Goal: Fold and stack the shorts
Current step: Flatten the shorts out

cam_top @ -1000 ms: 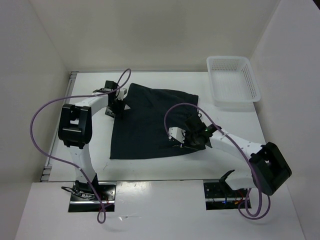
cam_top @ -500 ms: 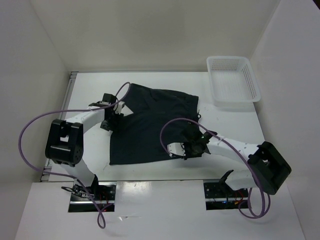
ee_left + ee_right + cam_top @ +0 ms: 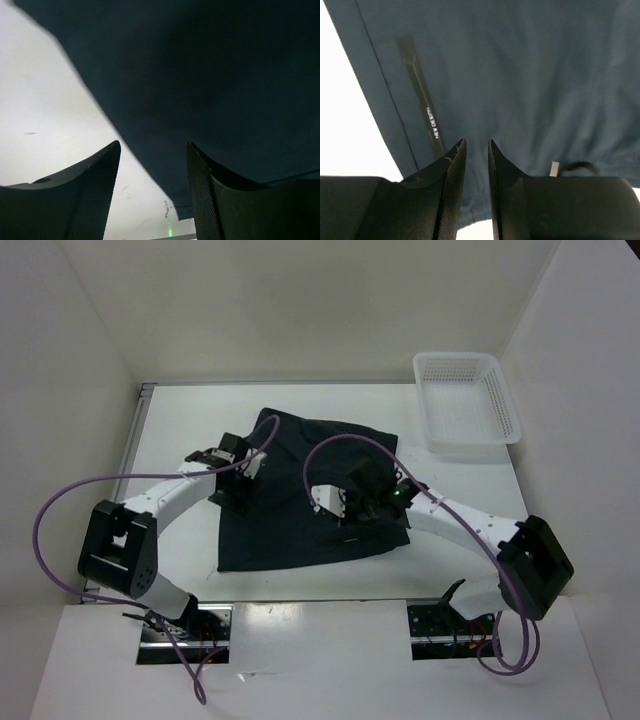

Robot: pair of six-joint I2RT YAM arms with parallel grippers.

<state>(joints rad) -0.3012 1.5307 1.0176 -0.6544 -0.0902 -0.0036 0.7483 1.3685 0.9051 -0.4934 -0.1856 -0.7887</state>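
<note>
The dark navy shorts [image 3: 300, 490] lie spread flat in the middle of the white table. My left gripper [image 3: 240, 485] is over their left edge. In the left wrist view its jaws stand wide apart and empty [image 3: 154, 150], with the shorts' edge [image 3: 200, 75] running between them over the table. My right gripper [image 3: 350, 505] is over the shorts' right half. In the right wrist view its jaws [image 3: 476, 145] are only a narrow gap apart, with flat cloth [image 3: 520, 75] behind and nothing pinched that I can see. A zip pocket [image 3: 422, 105] and a drawstring tip [image 3: 554, 168] show there.
A white mesh basket [image 3: 467, 400] stands at the back right corner. White walls close in the table on the left, back and right. Purple cables loop from both arms over the table's left side and over the shorts.
My left gripper has moved toward the front along the shorts' left edge. My right gripper has moved up and left, still over the shorts' right half.
</note>
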